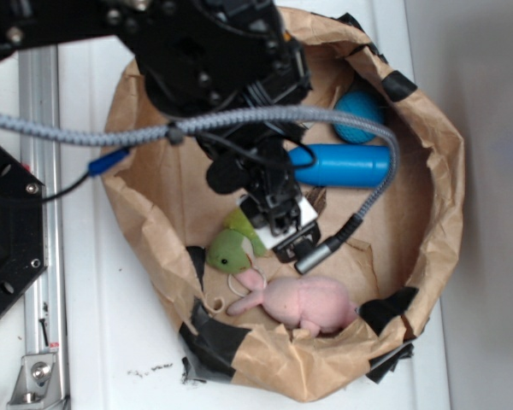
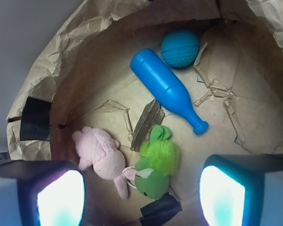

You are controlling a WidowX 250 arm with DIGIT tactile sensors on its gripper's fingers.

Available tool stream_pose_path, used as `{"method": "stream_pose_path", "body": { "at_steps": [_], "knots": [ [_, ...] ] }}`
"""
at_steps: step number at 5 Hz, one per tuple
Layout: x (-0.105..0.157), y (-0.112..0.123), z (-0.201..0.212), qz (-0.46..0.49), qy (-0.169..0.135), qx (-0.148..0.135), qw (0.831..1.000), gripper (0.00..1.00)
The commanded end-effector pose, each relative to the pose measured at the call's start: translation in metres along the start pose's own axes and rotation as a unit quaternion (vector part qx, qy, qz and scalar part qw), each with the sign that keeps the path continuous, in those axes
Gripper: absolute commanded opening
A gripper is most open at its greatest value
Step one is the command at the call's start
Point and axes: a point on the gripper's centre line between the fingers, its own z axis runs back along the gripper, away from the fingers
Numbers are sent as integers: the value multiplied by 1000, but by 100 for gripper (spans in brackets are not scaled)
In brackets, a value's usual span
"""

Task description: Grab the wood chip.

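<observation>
My gripper [image 2: 141, 197] hangs above the floor of the paper bag [image 2: 61, 61], its two fingers [image 2: 52, 193] spread wide with nothing between them. The wood chip [image 2: 146, 125] lies flat on the bag floor, ahead of the open gap and a little toward the middle, apart from both fingers. It is a dark, streaky, rough sliver, long and thin. One end touches the side of the blue bottle [image 2: 167, 89]; the other end runs down beside the green plush toy [image 2: 158, 162], whose smooth feet sit just next to it. The pink plush toy [image 2: 101, 157] lies near the chip's lower end on the other side, soft and nubbly. A dimpled blue ball [image 2: 180, 48] rests beyond the bottle's thick end. Torn paper flaps [image 2: 212, 92] curl up from the creased floor. The crumpled bag walls rise all round, patched with black tape [image 2: 35, 117]. In the exterior view my arm [image 1: 214, 60] hides part of the chip.
</observation>
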Motion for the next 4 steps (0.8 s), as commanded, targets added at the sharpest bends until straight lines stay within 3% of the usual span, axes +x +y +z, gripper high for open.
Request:
{"method": "stream_pose_path", "body": {
  "at_steps": [1, 2, 3, 4],
  "knots": [
    [22, 6, -36, -3, -9, -12, 1000, 100],
    [34, -8, -65, -50, -1, 0, 999, 100],
    [37, -19, -92, -82, 29, 32, 996, 100],
    [33, -9, -113, -29, 81, 77, 993, 100]
  ]
}}
